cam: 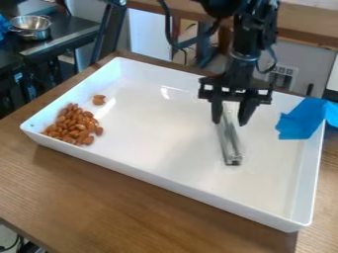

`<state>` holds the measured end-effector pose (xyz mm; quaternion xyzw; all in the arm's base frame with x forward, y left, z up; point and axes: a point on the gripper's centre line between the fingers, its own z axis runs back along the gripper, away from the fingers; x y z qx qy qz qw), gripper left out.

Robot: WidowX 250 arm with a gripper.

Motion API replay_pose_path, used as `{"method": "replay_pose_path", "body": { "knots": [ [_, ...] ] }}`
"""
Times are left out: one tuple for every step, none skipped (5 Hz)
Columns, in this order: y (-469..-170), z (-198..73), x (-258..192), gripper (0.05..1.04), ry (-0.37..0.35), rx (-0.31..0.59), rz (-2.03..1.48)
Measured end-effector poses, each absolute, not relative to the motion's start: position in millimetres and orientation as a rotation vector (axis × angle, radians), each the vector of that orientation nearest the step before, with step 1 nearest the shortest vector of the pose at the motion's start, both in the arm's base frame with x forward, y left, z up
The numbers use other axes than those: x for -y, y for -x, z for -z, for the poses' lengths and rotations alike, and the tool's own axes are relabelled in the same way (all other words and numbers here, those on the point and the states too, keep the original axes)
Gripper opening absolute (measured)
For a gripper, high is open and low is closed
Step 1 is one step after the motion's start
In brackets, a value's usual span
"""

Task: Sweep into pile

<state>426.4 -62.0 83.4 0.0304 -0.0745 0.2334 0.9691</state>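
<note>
One white tray (165, 183) sits on a wooden table (99, 197); a metal bowl (31, 28) stands behind.
Brown, glossy almonds (74, 126) heap in its left corner, a couple apart; the gripper (231, 114) hangs above a slim, shiny tool (228, 138).

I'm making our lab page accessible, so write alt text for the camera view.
Almonds lie heaped at the left end of a white tray, with a small cluster just apart; a black gripper hangs over the tray further right, above a slim grey tool. Blue tape covers part of the tray's right edge.
</note>
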Motion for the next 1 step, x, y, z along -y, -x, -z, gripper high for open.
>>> {"method": "replay_pose_path", "body": {
  "knots": [
    [-425.2, -89.9, 58.9, 0.975, -0.032, 0.113, -0.448]
  ]
}}
